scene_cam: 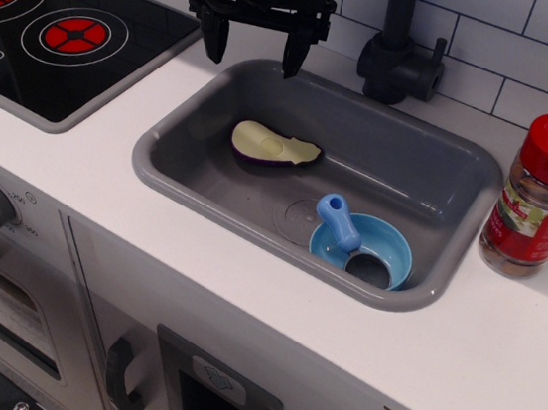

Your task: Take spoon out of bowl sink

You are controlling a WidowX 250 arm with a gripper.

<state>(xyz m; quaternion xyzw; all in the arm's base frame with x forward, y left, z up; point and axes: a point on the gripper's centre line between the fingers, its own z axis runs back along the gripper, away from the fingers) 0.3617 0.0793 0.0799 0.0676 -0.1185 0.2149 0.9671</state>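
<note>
The spoon [340, 223] lies in the light-blue bowl [389, 244], its chunky blue handle sticking up over the bowl's left rim and its dark grey scoop [369, 269] resting inside. The bowl sits at the front right of the grey sink [208, 172]. My black gripper [254, 51] hangs open and empty above the sink's back left edge, well away from the bowl and spoon.
A purple-and-cream eggplant half [273, 146] lies in the sink's back left. A black faucet [397, 55] stands behind the sink. A red-lidded spice jar [543, 193] stands on the white counter at right. A black stove with red burners [65, 34] is at left.
</note>
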